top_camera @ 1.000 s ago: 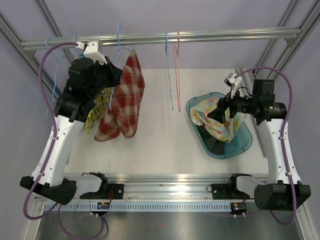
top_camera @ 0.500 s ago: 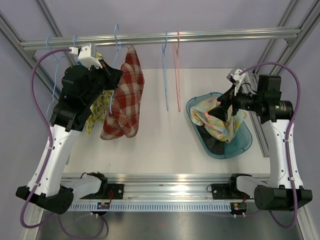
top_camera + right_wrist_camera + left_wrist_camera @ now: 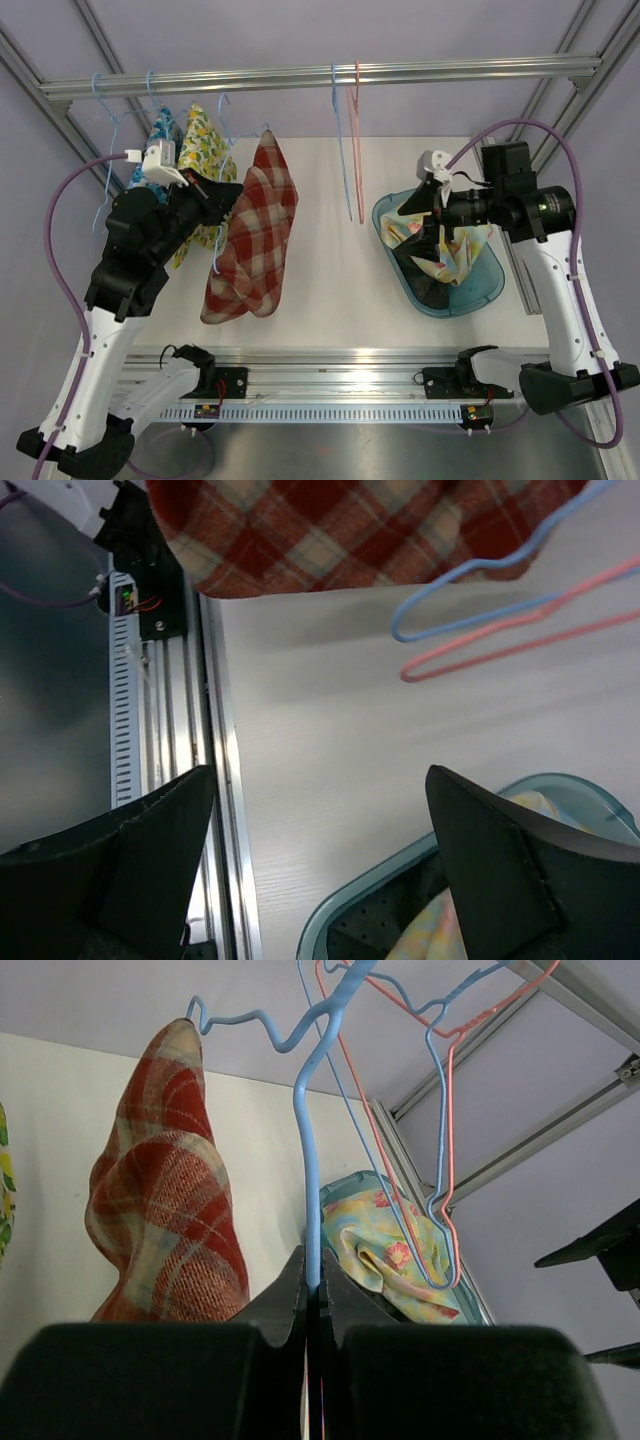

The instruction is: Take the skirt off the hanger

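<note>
The red plaid skirt [image 3: 252, 240] hangs from a light blue hanger [image 3: 217, 235] left of centre, in front of the rail. My left gripper [image 3: 220, 190] is shut on the hanger's wire, just left of the skirt's top. In the left wrist view the blue hanger [image 3: 312, 1160] runs straight up from between the closed tips of the left gripper [image 3: 313, 1265], with the skirt [image 3: 165, 1220] draped to the left. My right gripper [image 3: 416, 222] stands open over the basket, holding nothing. In its view the right gripper [image 3: 320, 775] faces bare table, and the skirt's hem [image 3: 360, 525] crosses the top.
A teal basket [image 3: 487, 290] at the right holds a floral cloth [image 3: 455, 250]. Empty blue [image 3: 340, 150] and pink [image 3: 357, 150] hangers hang from the rail [image 3: 420, 70]. Two patterned garments [image 3: 200, 140] hang at the left. The frame's metal rail [image 3: 215, 730] edges the table.
My left arm has pulled the hanger and skirt forward and down from the rail, uncovering the two patterned garments. The right gripper has shifted slightly left, still open.
</note>
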Available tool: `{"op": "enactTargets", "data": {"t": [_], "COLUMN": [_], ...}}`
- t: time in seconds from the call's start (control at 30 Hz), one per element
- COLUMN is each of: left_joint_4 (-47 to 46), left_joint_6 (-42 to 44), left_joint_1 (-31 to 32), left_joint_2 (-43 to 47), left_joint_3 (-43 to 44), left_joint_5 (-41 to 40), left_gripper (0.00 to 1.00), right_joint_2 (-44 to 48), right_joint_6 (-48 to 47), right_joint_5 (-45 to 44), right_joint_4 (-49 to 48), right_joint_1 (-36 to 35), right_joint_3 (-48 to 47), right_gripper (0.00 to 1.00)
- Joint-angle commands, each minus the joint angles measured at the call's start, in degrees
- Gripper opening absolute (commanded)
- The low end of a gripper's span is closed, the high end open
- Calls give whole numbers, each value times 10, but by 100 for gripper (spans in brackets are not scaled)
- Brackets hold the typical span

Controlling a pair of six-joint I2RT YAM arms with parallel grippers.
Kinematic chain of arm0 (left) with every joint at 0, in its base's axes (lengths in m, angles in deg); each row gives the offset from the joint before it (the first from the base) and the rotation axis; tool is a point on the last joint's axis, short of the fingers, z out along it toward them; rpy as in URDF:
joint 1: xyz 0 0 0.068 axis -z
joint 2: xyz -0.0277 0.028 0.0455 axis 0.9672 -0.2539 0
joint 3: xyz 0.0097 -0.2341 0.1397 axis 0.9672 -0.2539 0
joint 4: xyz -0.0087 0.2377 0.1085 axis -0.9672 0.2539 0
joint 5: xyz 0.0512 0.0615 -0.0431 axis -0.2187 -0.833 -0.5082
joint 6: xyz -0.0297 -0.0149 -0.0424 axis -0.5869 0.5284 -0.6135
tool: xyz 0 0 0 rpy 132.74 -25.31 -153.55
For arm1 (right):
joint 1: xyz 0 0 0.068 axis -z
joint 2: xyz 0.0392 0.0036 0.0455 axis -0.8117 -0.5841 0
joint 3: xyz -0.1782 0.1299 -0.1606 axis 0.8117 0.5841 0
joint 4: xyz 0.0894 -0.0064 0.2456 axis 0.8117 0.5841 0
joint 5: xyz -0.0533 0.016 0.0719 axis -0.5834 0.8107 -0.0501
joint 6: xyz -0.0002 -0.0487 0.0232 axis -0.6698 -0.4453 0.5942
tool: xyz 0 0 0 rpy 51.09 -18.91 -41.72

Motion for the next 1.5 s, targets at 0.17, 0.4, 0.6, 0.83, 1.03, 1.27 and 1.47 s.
{"op": "enactTargets", "data": {"t": [0.17, 0.4, 0.6, 0.83, 1.03, 1.27, 1.47], "left_joint_4": [-112, -138, -148, -163, -183, -183, -183], "left_joint_6": [-95, -150, -162, -164, -161, -149, -140], "left_joint_1": [0, 32, 73, 92, 96, 97, 97], "left_joint_2": [48, 72, 88, 94, 91, 92, 100], "left_joint_3": [-79, -125, -147, -158, -160, -153, -160], "left_joint_5": [13, -38, -90, -104, -100, -104, -102], "left_gripper": [0, 0, 0, 0, 0, 0, 0], "right_joint_2": [-48, -120, -118, -140, -180, -203, -213], "right_joint_6": [8, 98, 270, 387, 423, 438, 432], "right_joint_5": [-110, -255, -244, -323, -367, -401, -380], "right_joint_4": [-17, -110, -323, -456, -453, -453, -446], "right_joint_1": [-207, -404, -459, -522, -549, -566, -566], "right_joint_3": [-59, -79, -6, 32, 19, 13, -7], "right_gripper": [93, 93, 100, 100, 89, 56, 23]}}
